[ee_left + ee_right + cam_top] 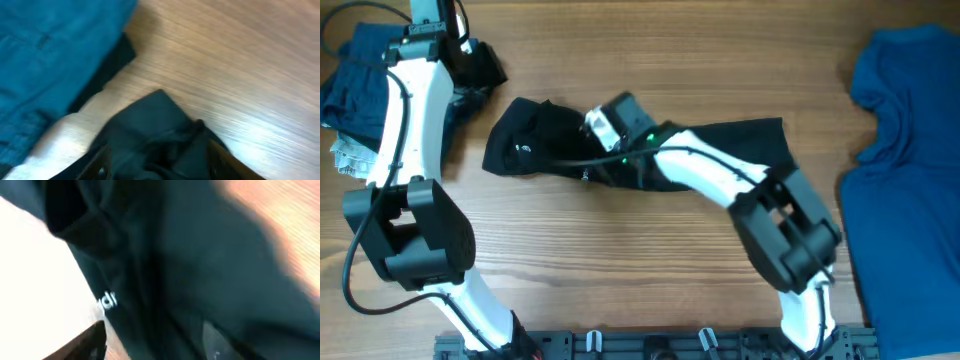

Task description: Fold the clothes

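Pale wood-grain table (620, 260) is seen from above, with the clothes spread across three places on it. A large black shirt (535, 140) is laid across the middle, stretched sideways in a long, rumpled band with uneven edges. A small white logo mark (107, 300) is shown on it in the right wrist view. A royal-blue shirt (910, 180) is spread out at the right edge, well apart from the black one, and no fold can be made out in it. Navy pieces (355, 80) are piled at the far left corner, partly hidden by the left arm.

The right gripper (605, 120) is held over the middle of the black shirt. In its own blurred view the fingers (95, 340) are seen spread apart above flat dark cloth, so the shirt is judged to be released rather than pinched.

The left gripper (160, 162) is placed at the far left, just beside the navy pile, with a dark bunch of cloth (150, 125) lying below its parted fingers. That cloth is not clamped.

The task is judged to be partly done at most. The navy pieces may be counted as dealt with, though their folds are not clearly shown. The black shirt is only gathered lengthwise and still needs to be squared and folded over. The blue shirt is left entirely to be done.
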